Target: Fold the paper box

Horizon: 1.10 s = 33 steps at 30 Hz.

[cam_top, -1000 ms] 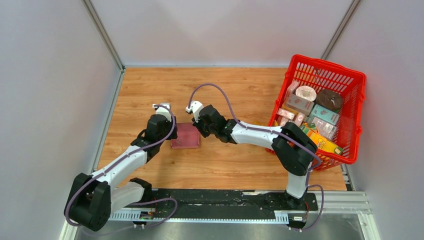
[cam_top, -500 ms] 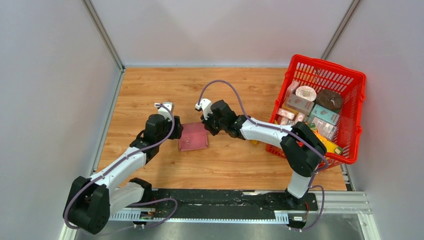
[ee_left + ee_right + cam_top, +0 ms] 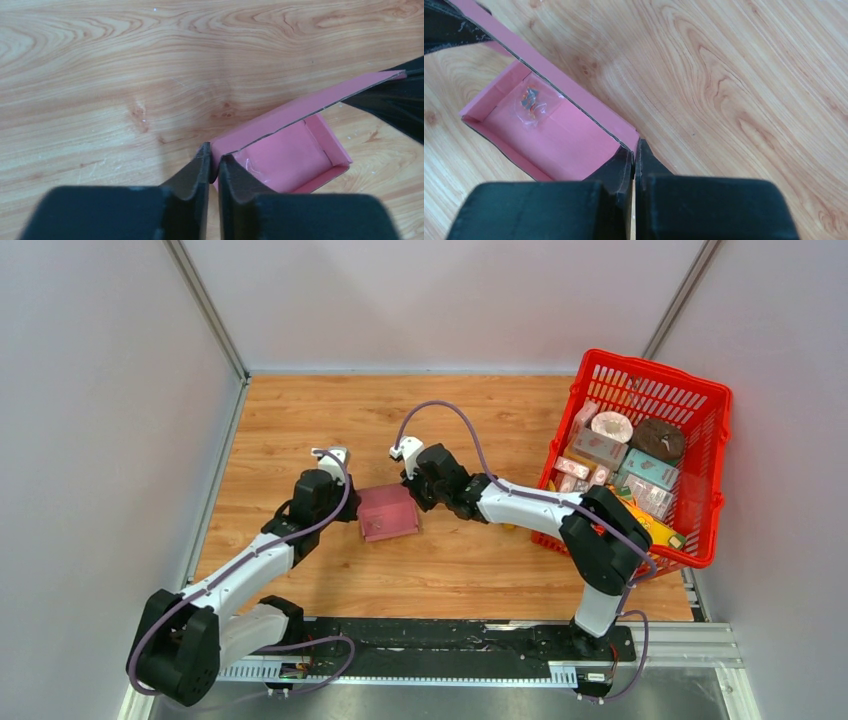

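The pink paper box [image 3: 388,512] stands open-topped on the wooden table between my two arms. In the left wrist view the box [image 3: 285,155] shows its inside, with a long upright wall running to the right. My left gripper [image 3: 212,155] is shut on the near corner of that wall. My right gripper [image 3: 634,147] is shut on the wall's other end, where the box [image 3: 559,135] opens to its left. A small clear packet [image 3: 530,100] lies inside the box. From above, the left gripper [image 3: 352,508] and right gripper [image 3: 416,502] flank the box.
A red mesh basket [image 3: 700,410] full of printed cartons sits at the right edge of the table. Grey walls close in the left, back and right sides. Bare wood lies in front of and behind the box.
The box has slid right and its wall has come up. My left gripper has closed on the wall's corner. The right arm has pulled back slightly to the right.
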Available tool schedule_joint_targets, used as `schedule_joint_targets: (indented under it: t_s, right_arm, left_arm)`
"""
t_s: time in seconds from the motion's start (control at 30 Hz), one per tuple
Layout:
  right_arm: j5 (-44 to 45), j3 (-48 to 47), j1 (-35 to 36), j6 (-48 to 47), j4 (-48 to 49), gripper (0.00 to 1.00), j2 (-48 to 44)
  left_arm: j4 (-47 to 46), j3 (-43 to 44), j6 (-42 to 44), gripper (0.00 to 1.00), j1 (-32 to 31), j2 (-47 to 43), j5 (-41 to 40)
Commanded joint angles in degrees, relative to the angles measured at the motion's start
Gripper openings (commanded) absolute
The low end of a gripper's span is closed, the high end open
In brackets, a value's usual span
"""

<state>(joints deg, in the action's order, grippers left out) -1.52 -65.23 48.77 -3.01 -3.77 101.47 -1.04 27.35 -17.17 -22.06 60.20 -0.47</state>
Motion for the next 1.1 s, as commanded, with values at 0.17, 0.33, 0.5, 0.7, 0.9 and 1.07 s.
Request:
schedule_joint_targets:
  t_s: [0.17, 0.33, 0.5, 0.7, 0.9, 1.07]
  right_arm:
    - [31.21, -2.70, 5.89, 15.62, 2.46, 0.00, -1.54]
    - [40.27, -1.75, 7.56, 25.93, 3.24, 0.00, -1.19]
    - [48.52, -0.69, 8.97, 33.75, 5.44, 0.00, 0.13]
    - [51.96, 3.08, 10.11, 41.06, 7.37, 0.00, 1.54]
    - [51.27, 8.54, 11.25, 42.73, 12.47, 0.00, 0.84]
    - [51.79, 13.46, 12.40, 43.26, 15.98, 0.00, -0.83]
  left_arm:
    - [-0.72, 6.04, -7.61, 0.00, -6.76, 3.41, -14.71]
    - [0.51, 10.61, -13.41, 0.00, -8.61, 8.43, -22.02]
    - [0.69, 11.32, -20.08, 0.00, -10.01, 11.51, -29.22]
    - [0.51, 9.13, -24.48, 0.00, -14.05, 12.75, -36.53]
    - [-5.64, 3.68, -22.57, 0.00, -17.39, 10.64, -38.90]
    - [-8.45, 0.08, -23.17, 0.00, -19.33, 8.71, -40.22]
